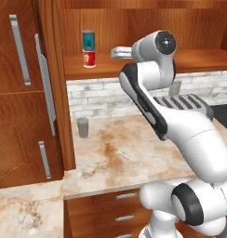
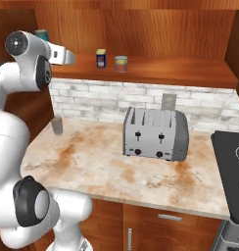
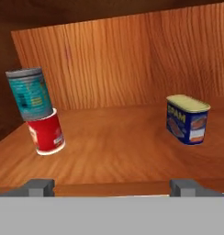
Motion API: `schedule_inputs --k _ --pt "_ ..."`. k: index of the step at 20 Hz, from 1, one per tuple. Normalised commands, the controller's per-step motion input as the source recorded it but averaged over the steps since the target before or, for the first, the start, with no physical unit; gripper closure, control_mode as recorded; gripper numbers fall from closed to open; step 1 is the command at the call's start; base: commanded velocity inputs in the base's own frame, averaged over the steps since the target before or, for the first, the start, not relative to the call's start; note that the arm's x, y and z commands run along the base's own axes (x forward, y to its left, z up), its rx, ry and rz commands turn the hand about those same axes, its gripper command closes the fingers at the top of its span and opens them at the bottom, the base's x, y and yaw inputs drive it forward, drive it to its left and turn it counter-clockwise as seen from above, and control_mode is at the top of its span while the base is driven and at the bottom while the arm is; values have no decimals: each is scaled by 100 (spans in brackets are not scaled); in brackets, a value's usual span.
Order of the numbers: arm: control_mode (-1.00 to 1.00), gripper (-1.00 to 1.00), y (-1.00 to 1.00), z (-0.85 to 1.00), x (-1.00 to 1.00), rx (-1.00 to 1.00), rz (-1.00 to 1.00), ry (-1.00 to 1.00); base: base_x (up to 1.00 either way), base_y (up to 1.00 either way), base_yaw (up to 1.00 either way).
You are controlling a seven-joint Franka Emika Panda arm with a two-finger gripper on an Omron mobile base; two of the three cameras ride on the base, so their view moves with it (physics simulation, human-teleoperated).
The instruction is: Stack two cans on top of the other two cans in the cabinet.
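Observation:
A teal can [image 3: 29,94] with grey rims stands, slightly tilted in the hand view, on top of the red can [image 3: 47,134] at the left of the cabinet shelf [image 3: 118,142]. The same stack appears as the teal can [image 1: 89,39] over the red can [image 1: 89,59]. To the right stands the dark blue can [image 3: 187,119] with a yellow top, also the dark blue can [image 2: 101,59], with the yellow and red can [image 2: 121,64] beside it. My gripper [image 3: 112,188] is open and empty at the shelf's front edge, between the stack and the blue can. It shows as the gripper [image 1: 114,52] and the gripper [image 2: 71,58].
A silver toaster [image 2: 155,132] stands on the marble counter [image 2: 92,162] below the shelf. A plain grey cup [image 1: 83,127] sits at the counter's back left. Tall wooden doors with bar handles [image 1: 22,51] rise at the left. A dark stovetop [image 2: 234,162] lies at the right.

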Motion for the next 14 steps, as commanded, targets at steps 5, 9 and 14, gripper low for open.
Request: schedule_inputs --k 5,9,14 --pt "-100 -100 -58 0 -25 1 -1 18 0 0 0" --pt "-100 -100 -61 0 -4 0 -6 16 0 0 0" --pt "-100 -100 -45 -1 1 -2 -10 18 0 0 0"
